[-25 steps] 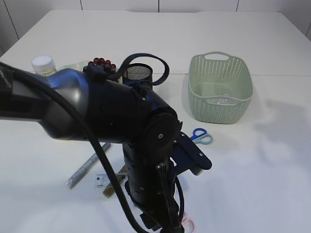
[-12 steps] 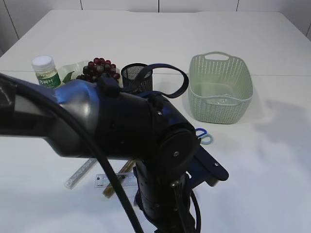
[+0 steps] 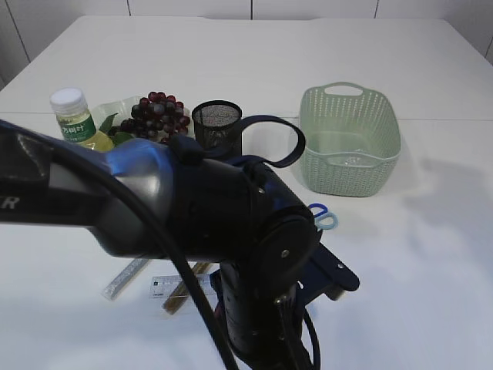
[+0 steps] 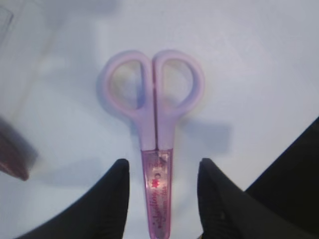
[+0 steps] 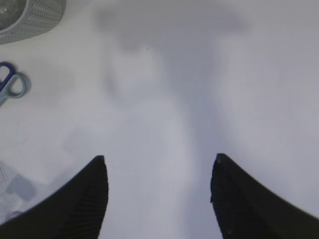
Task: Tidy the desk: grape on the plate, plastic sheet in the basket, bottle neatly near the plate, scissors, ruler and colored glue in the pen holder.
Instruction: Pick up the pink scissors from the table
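Observation:
In the left wrist view, pink scissors (image 4: 154,99) with a clear pink blade cover lie flat on the white table, handles pointing away. My left gripper (image 4: 162,172) is open and straddles the covered blade, with a gap on each side of it. My right gripper (image 5: 159,169) is open over bare table. Blue scissors (image 3: 322,216) lie near the green basket (image 3: 350,142). Grapes (image 3: 154,116) rest on the plate beside the bottle (image 3: 73,116) and the black mesh pen holder (image 3: 216,123). A ruler (image 3: 127,277) and a brownish glue stick (image 3: 181,289) lie at front left.
My left arm (image 3: 192,223) fills the front of the exterior view and hides the pink scissors there. Something clear glints in the basket's bottom (image 3: 354,160); I cannot tell what it is. The clear ruler lies by the glue stick. The table (image 3: 431,270) is white.
My left arm has swung right and lower in the exterior view, uncovering the bottle, grapes and pen holder and hiding the pink scissors' handle. Both grippers have kept their width.

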Motion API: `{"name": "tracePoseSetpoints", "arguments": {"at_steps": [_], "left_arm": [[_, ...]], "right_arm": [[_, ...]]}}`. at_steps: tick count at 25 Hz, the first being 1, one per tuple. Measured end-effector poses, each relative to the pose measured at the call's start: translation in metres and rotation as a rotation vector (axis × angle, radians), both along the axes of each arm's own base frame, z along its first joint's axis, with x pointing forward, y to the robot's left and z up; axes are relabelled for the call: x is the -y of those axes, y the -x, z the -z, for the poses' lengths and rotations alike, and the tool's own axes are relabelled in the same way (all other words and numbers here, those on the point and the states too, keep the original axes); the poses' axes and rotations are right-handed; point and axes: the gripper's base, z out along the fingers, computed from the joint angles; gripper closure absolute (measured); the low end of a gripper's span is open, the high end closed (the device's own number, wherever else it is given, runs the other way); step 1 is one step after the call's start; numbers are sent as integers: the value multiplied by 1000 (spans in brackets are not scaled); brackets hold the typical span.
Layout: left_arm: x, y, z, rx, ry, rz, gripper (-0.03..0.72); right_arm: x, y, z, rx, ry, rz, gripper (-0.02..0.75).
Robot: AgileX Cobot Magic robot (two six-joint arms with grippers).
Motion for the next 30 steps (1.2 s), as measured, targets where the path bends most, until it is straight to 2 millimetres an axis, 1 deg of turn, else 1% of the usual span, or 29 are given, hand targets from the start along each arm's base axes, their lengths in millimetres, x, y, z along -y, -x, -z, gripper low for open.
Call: {"name": "tracePoseSetpoints", "arguments": {"at_steps": [5,12,20,26,30], "left_arm": [[1,-1,6,-4,-7,0,356],[3,-2,5,8,13,0,356],[3,-2,20,-11,-18,0,356],[3,-2,20,-11,-18,0,356],[3,-2,24,-15,-26,0,356]], "right_arm": [[0,0,0,0,0,0,230],[0,0,0,0,0,0,230],[0,0,0,0,0,0,230],[0,0,0,0,0,0,230],[0,0,0,0,0,0,230]]}}
